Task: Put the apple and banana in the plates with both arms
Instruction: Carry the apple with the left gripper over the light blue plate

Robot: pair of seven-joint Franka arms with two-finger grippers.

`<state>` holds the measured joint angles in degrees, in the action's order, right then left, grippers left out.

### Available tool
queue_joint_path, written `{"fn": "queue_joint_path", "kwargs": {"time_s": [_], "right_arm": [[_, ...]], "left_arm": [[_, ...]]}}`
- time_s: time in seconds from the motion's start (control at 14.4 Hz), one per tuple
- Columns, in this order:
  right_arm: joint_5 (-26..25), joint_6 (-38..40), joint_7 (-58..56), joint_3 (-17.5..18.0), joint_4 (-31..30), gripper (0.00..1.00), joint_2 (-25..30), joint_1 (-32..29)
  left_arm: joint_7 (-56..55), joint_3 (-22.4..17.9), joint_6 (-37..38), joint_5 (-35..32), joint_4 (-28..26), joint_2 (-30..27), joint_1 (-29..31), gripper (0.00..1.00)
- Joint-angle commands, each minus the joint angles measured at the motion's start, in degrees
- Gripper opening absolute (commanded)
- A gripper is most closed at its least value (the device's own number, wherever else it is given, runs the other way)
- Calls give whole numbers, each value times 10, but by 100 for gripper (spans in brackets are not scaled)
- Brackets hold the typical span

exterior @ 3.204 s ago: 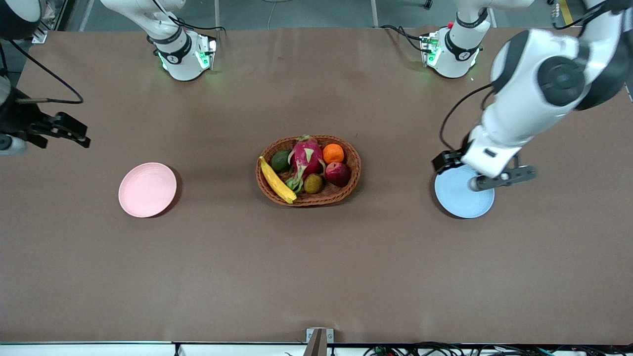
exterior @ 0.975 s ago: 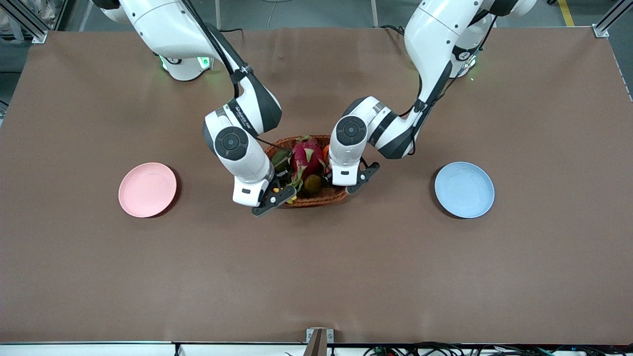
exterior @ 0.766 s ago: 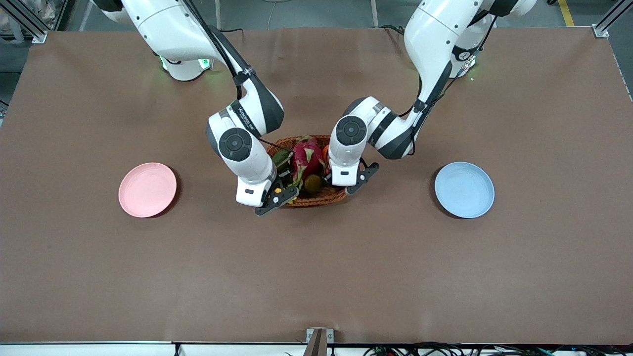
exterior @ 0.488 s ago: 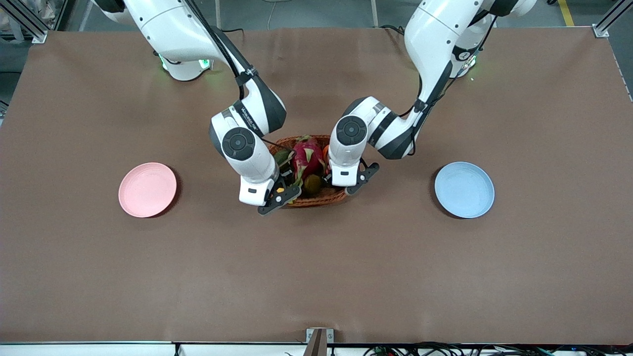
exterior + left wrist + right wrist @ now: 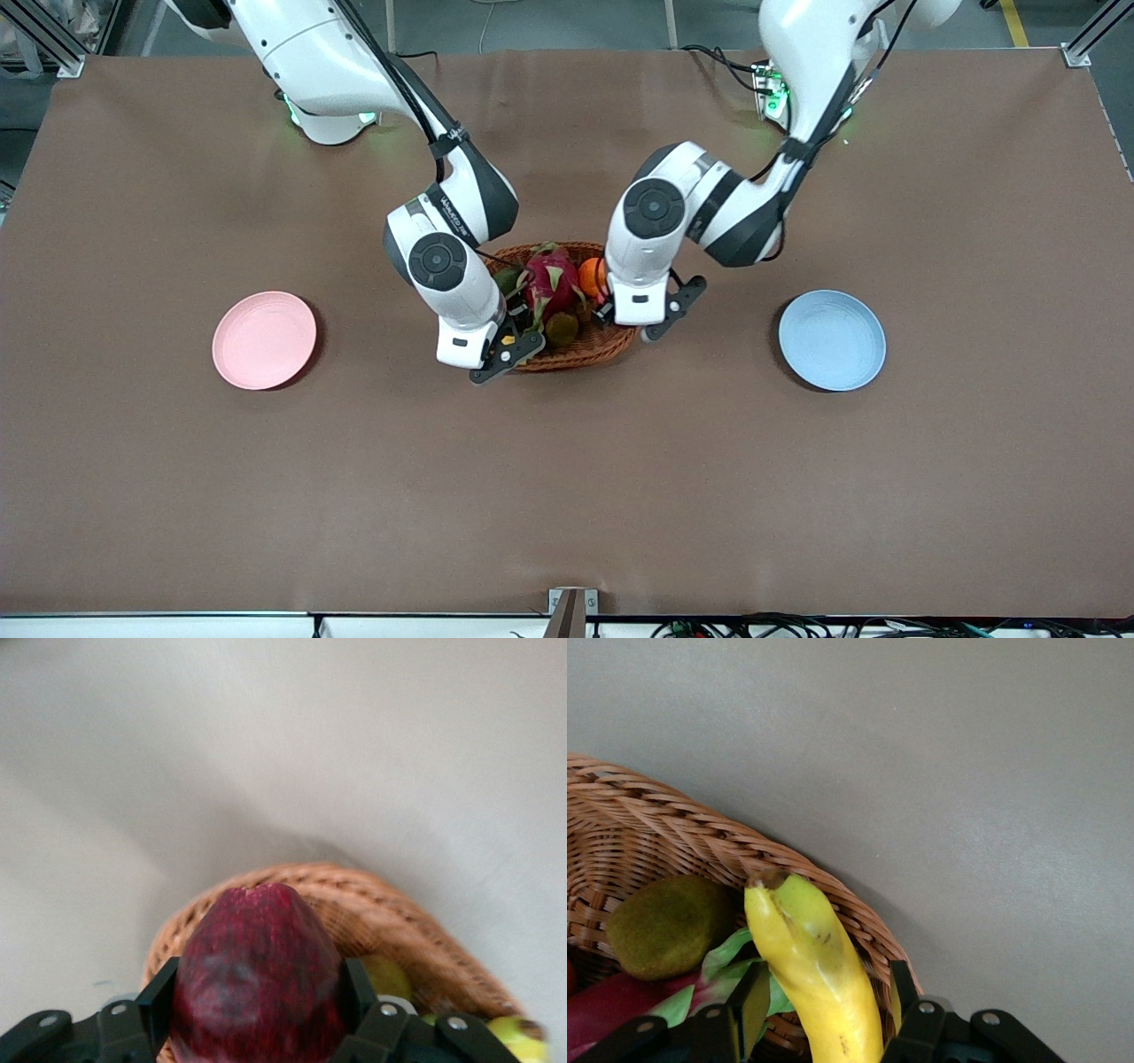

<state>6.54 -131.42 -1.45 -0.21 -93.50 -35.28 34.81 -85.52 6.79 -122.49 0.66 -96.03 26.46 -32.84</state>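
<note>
The apple (image 5: 252, 983), dark red, is clamped between the fingers of my left gripper (image 5: 257, 983) and held just above the wicker basket (image 5: 585, 354), at its end toward the left arm; the left gripper (image 5: 633, 310) hides it in the front view. The yellow banana (image 5: 815, 966) lies over the basket rim between the fingers of my right gripper (image 5: 827, 983), with a gap at one finger. The right gripper (image 5: 487, 346) is over the basket's other end. The pink plate (image 5: 264, 340) and blue plate (image 5: 832, 340) are bare.
The basket (image 5: 673, 824) also holds a pink dragon fruit (image 5: 549, 279), an orange (image 5: 592, 275), a brown kiwi (image 5: 561, 330) and a green avocado (image 5: 507, 282). Each plate lies about a basket's length from the basket, toward one end of the table.
Both arms have come in from the table's ends to the basket. In the last half second the left gripper moved toward the blue plate with the apple, uncovering the orange; the right gripper shifted slightly.
</note>
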Motion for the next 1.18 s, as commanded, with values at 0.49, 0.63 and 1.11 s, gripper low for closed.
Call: {"fn": "queue_joint_path", "kwargs": {"time_s": [0.49, 0.63, 1.11], "right_arm": [[39, -21, -8, -6, 9, 61, -8, 17], [38, -23, -10, -6, 9, 61, -8, 21], [15, -45, -22, -7, 9, 62, -11, 21]], "left_arm": [[328, 2, 61, 6, -98, -108, 224, 23], [395, 2, 60, 6, -111, -101, 268, 24], [575, 2, 48, 6, -139, -32, 349, 27]]}}
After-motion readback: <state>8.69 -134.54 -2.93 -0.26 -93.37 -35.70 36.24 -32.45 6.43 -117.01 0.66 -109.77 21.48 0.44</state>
